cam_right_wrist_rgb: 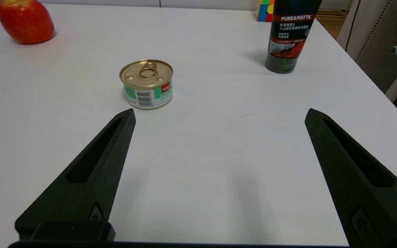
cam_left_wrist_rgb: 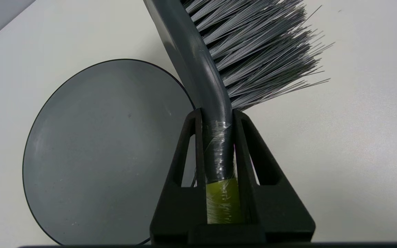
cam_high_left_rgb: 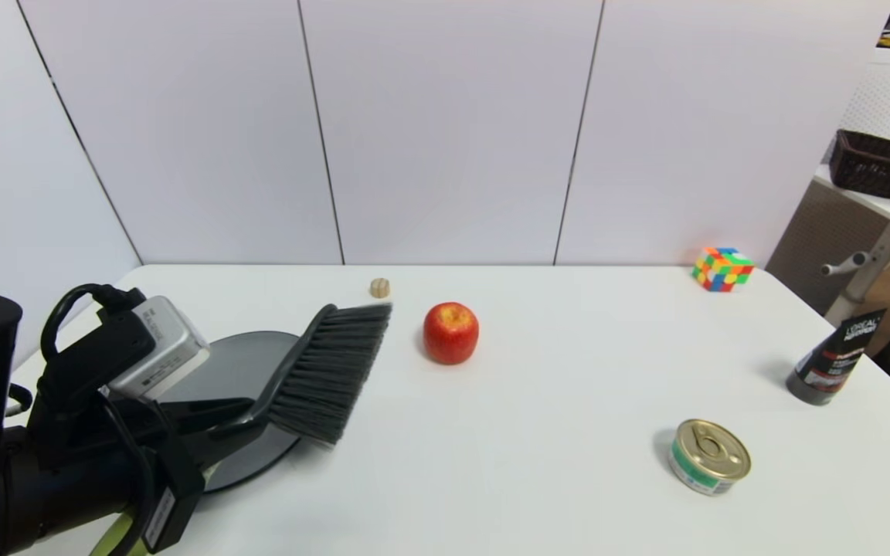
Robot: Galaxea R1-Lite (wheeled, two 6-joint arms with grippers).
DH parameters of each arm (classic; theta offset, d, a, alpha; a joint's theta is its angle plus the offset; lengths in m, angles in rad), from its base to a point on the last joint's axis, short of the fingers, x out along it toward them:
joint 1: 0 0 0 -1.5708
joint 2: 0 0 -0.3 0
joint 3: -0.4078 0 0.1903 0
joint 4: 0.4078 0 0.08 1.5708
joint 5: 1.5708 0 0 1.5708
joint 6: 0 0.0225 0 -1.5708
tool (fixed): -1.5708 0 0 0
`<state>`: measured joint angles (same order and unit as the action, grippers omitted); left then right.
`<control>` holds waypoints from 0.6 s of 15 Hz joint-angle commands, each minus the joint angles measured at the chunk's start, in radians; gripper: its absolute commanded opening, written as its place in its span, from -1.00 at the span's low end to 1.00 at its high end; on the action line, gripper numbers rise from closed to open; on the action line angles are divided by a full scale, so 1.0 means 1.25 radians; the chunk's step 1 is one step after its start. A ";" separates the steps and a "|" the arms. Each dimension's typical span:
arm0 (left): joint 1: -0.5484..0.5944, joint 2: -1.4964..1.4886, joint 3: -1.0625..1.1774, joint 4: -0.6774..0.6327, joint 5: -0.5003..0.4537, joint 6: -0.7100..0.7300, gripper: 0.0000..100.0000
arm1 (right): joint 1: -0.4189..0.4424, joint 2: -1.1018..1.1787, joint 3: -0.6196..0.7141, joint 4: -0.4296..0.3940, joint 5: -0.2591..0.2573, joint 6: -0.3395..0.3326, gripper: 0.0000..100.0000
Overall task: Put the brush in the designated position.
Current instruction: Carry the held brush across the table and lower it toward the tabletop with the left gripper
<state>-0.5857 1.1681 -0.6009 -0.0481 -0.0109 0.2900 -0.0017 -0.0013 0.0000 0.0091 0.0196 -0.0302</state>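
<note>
Left gripper (cam_left_wrist_rgb: 216, 119) clamped on the brush (cam_high_left_rgb: 327, 371) handle, holding it up over the edge of the grey plate (cam_left_wrist_rgb: 91, 151), bristles toward the apple (cam_high_left_rgb: 451, 332). Probably clear of the table (cam_high_left_rgb: 538, 432). Right gripper (cam_right_wrist_rgb: 219, 117) wide open near the can (cam_right_wrist_rgb: 146, 83).

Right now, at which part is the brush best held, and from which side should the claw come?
At the neck of the brush, where the olive handle meets the dark head. It is narrow enough to fit between the fingers. The left claw grips it there from the handle end, bristles pointing away.
</note>
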 commanded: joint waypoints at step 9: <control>0.459 0.148 -0.038 0.072 -0.502 0.582 -1.00 | 0.000 0.001 0.001 0.000 0.000 0.000 1.00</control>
<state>-0.1932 1.2940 -0.6249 -0.0221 -0.4555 0.7581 -0.0017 -0.0013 0.0000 0.0091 0.0191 -0.0302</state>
